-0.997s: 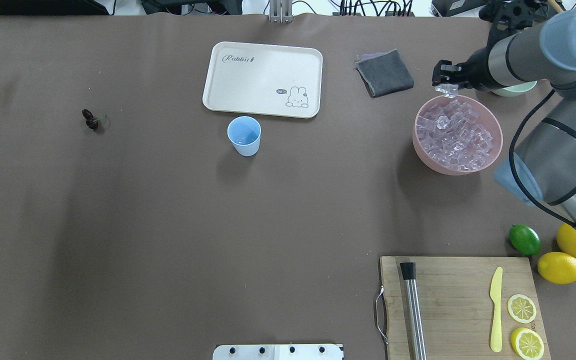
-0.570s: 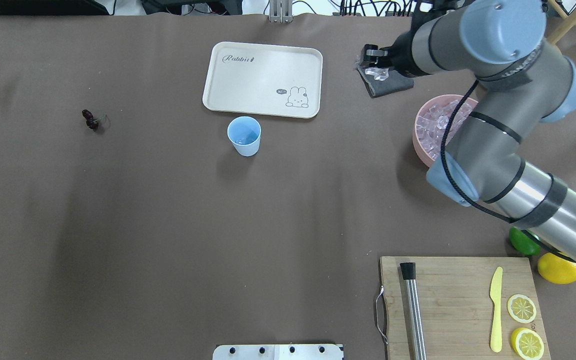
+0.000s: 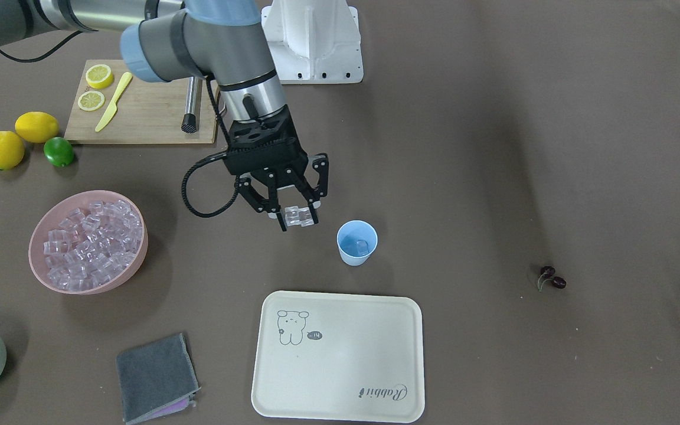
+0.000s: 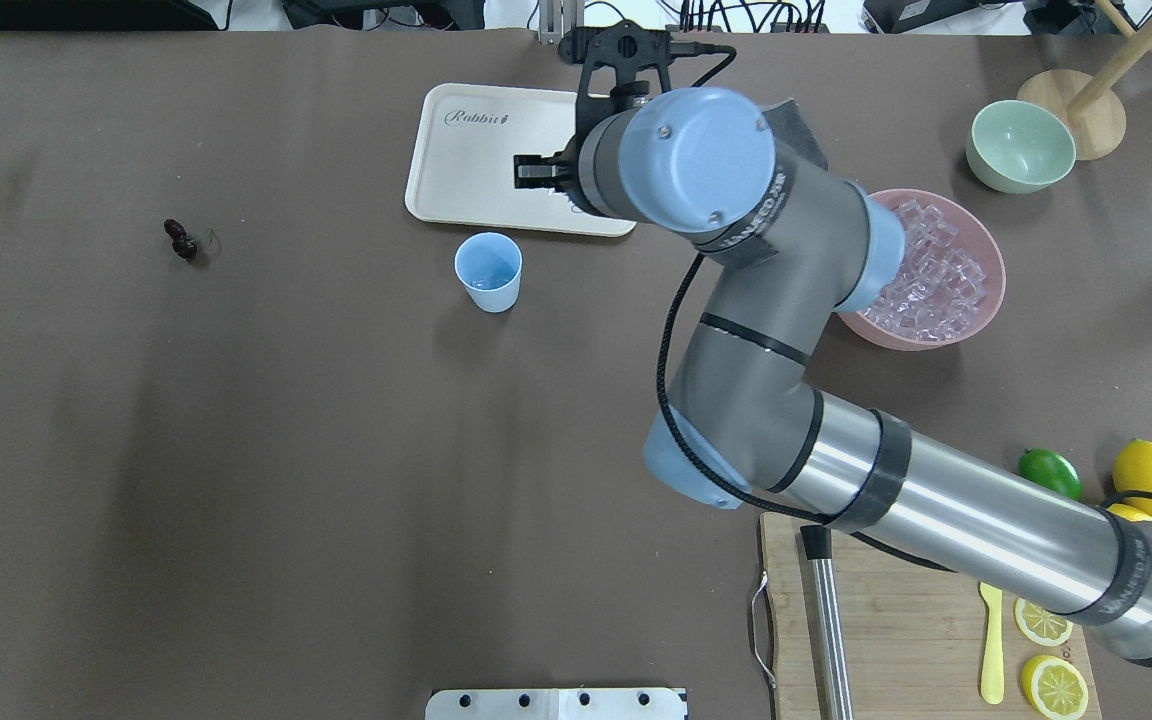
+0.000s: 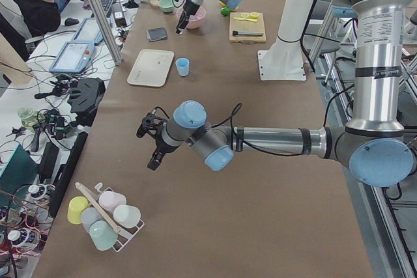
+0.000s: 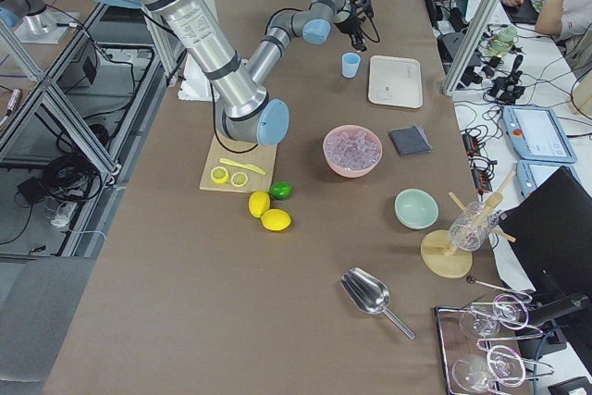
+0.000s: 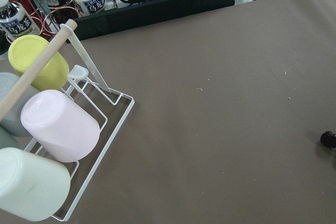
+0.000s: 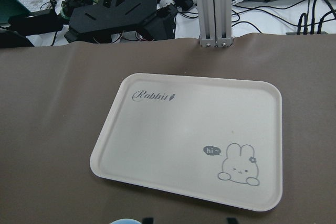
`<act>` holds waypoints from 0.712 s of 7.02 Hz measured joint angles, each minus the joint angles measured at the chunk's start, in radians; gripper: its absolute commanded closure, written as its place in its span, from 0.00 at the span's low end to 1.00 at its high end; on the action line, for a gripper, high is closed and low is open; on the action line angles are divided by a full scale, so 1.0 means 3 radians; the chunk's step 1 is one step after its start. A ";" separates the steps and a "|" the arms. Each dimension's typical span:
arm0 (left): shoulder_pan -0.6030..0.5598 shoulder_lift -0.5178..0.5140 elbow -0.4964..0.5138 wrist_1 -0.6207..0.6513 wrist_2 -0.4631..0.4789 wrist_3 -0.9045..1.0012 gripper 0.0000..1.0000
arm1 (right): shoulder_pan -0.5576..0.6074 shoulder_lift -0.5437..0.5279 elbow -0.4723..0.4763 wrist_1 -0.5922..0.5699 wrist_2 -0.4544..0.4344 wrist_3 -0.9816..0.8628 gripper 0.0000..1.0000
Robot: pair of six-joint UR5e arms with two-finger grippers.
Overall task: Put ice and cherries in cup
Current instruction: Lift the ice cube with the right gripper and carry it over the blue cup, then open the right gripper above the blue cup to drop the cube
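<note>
One cube of ice (image 3: 362, 246) already lies in the light-blue cup (image 3: 357, 242) in the front-facing view. The right gripper (image 3: 296, 217) hangs just beside the cup, on the pink bowl's side, with its fingers clamped on a small clump of further cubes (two, as far as I can make out). The pink bowl (image 3: 42, 236) is heaped with more. The cherries (image 3: 551, 278) lie on the bare table, well apart from the cup on its other side.

Overhead, the right arm's wrist hides the grip. The cup stands just in front of the rabbit tray (image 4: 476, 150).

From the table's left end, the left gripper (image 5: 150, 142) hovers far from the cup, and I cannot tell whether its fingers are open or closed.

The left wrist camera shows none of those fingers, only a rack of pastel cups (image 7: 79, 129) and one dark cherry at the right edge.

The right wrist camera shows the tray and a sliver of cup rim.

My reading is that the ice is partly in, this clump has yet to reach the cup's mouth, and the cherries are not begun
</note>
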 measured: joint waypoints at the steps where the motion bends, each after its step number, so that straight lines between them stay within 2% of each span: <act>1: 0.0021 0.0009 -0.0001 -0.0011 -0.0001 0.0000 0.02 | -0.0106 0.0146 -0.0176 0.0009 -0.0122 -0.0005 1.00; 5: 0.0052 0.0019 0.0002 -0.0014 -0.0029 0.0000 0.02 | -0.0241 0.0329 -0.0622 0.0037 -0.0198 -0.0064 1.00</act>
